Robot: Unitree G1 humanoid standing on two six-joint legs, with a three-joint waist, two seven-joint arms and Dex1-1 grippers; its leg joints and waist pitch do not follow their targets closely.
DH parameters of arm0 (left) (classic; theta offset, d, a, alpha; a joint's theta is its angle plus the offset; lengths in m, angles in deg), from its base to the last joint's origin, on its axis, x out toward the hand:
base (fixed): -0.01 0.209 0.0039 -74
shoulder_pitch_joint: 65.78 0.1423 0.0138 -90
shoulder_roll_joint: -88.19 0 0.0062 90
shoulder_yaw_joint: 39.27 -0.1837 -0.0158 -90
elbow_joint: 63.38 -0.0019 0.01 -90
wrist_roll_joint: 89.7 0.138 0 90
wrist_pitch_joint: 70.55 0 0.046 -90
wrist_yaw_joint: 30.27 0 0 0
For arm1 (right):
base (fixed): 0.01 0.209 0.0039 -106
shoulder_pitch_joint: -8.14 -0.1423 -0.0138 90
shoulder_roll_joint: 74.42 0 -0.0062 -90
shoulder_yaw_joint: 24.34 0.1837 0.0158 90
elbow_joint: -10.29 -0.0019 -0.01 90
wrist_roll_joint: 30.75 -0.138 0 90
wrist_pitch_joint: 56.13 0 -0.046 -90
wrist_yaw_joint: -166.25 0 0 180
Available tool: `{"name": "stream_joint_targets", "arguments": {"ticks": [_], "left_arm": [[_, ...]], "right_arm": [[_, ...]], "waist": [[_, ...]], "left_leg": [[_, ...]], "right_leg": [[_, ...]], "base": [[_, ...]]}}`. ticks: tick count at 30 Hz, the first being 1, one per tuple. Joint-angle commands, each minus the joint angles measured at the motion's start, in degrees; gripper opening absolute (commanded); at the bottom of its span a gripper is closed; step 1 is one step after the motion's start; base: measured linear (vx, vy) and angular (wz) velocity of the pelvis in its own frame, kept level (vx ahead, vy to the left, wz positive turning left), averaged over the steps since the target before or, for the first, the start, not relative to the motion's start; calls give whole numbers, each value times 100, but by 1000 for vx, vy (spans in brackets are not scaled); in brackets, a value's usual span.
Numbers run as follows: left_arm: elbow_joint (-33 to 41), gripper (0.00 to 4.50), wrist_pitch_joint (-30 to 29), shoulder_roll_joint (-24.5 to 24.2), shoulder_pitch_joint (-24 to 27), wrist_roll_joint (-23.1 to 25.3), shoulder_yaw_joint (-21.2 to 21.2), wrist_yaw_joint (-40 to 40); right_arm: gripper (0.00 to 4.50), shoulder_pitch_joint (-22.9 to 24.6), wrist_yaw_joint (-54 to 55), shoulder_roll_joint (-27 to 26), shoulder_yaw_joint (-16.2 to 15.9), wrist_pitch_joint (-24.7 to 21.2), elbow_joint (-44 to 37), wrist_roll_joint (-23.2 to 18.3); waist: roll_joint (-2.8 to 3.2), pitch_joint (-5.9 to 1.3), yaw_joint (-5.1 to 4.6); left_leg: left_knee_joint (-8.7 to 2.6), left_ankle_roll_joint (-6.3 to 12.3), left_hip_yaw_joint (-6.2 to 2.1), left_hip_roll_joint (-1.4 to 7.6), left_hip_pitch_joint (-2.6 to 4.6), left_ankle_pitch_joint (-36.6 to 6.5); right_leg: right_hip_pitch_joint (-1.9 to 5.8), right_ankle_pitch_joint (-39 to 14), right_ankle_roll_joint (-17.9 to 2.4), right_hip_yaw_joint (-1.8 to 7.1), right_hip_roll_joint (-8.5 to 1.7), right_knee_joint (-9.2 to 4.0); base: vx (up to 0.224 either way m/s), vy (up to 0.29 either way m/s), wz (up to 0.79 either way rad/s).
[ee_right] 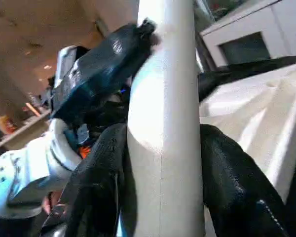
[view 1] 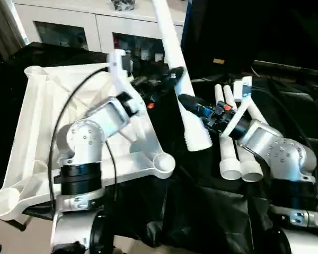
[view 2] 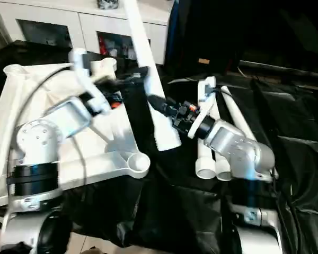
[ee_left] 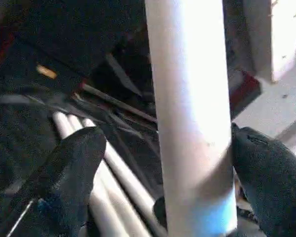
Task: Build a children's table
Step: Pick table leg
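The children's table top (view 1: pixel 37 106) lies upside down at the left, white, ribs and round corner sockets (view 1: pixel 164 164) facing up. One long white leg (view 1: pixel 175 58) stands tilted in the air beside the top's right edge, wide ribbed end down. My right gripper (view 1: pixel 186 103) is shut on its lower part, with both black fingers (ee_right: pixel 98 173) pressed to the tube. My left gripper (view 1: pixel 167 76) reaches across the top and stands open around the same leg higher up. In the left wrist view one finger (ee_left: pixel 266 173) sits against the tube and the other (ee_left: pixel 74 168) stays apart from it.
More white legs (view 1: pixel 233 153) lie side by side on the black cloth (view 1: pixel 201 211) under my right forearm. A white cabinet with glass doors (view 1: pixel 58 24) stands behind the table top. A black cable (view 1: pixel 69 106) loops over my left arm.
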Motion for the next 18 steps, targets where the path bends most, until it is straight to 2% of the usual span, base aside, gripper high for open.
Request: {"name": "stream_joint_targets", "arguments": {"ticks": [1,2,6,7,8,9,14,18], "left_arm": [[41,450,-198,112,-191,-412,41,143],[103,450,-237,162,-197,-515,18,165],[139,450,-255,211,-192,-503,29,181],[160,431,-213,234,-180,-448,44,211],[163,431,-199,240,-178,-438,50,220],[182,413,-164,256,-169,-439,123,267],[236,367,-185,195,-113,-605,163,418],[240,329,-195,205,-110,-681,217,506]], "right_arm": [[183,96,-95,103,-68,-81,-316,-146],[183,141,-111,110,-141,-82,-385,-139],[183,139,-96,74,-181,-64,-394,-152],[183,116,-74,14,-199,-71,-390,-189],[183,109,-69,1,-202,-74,-387,-198],[183,89,-27,-56,-234,-58,-368,-220],[183,37,16,-141,-298,2,-247,-196],[183,-29,36,-163,-303,37,-159,-201]], "waist": [[54,-399,22],[33,-397,35],[13,-380,28],[-44,-378,25],[-20,-376,31],[-7,-377,31],[-44,-371,23],[-40,-363,39]], "left_leg": [[-354,157,-81,261,27,-3],[-355,142,-82,261,21,16],[-364,159,-76,253,11,-15],[-366,164,-69,253,9,-26],[-373,160,-80,255,3,-4],[-374,164,-82,258,6,11],[-377,189,-80,271,15,81],[-381,158,-74,267,13,60]], "right_leg": [[368,596,-1517,279,-466,-401],[376,629,-1517,282,-472,-398],[369,461,-1437,284,-469,-426],[373,329,-1366,288,-472,-445],[375,305,-1353,286,-478,-433],[368,291,-1338,283,-479,-437],[347,323,-1305,281,-479,-435],[341,278,-1291,285,-482,-437]], "base": [[0,0,0],[0,0,0],[0,0,0],[0,0,0],[0,0,0],[0,0,0],[0,0,0],[0,0,0]]}}
